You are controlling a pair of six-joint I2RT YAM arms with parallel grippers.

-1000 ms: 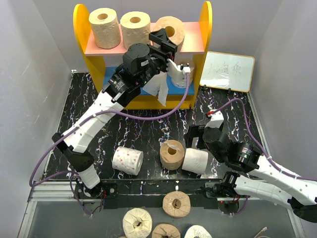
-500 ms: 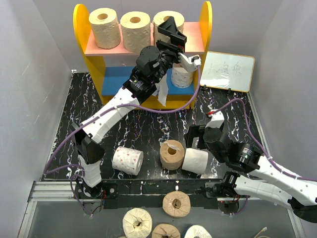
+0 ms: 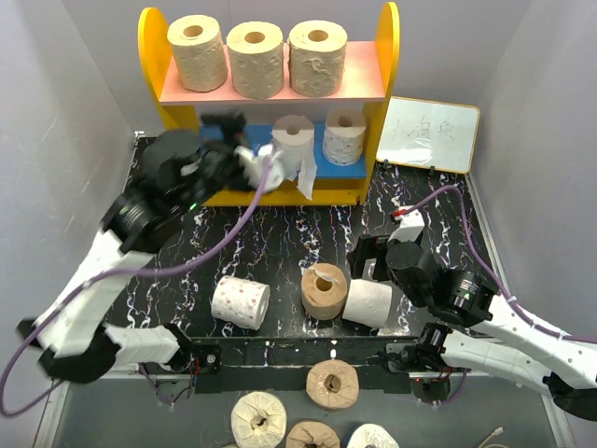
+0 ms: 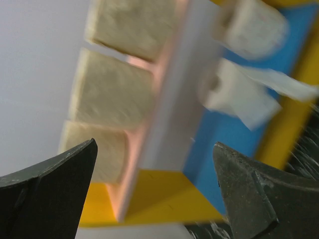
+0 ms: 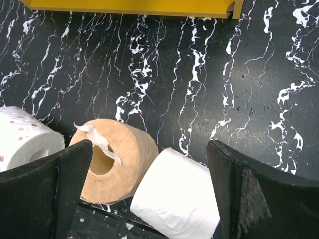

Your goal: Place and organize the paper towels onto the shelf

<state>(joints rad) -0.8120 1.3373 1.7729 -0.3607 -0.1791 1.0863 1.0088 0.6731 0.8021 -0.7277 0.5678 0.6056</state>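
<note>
Left gripper [image 4: 154, 194] and right gripper [image 5: 149, 191] gape empty; shelf [image 3: 152, 47] holds 5 rolls [image 3: 256, 58], 3 lie on table [image 3: 252, 247].

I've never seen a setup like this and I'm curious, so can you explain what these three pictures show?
Two robot arms are bolted at the near edge of a black marbled table. One picture looks down from above; the other two come from cameras on each wrist, so the dark shapes at their edges are the pincer fingers. The left pincer faces the shelf, which carries three tan rolls above and two white rolls below. The right pincer hangs over a tan roll and a white roll; a dotted roll lies beside them. Both pincers are open and empty.
</note>
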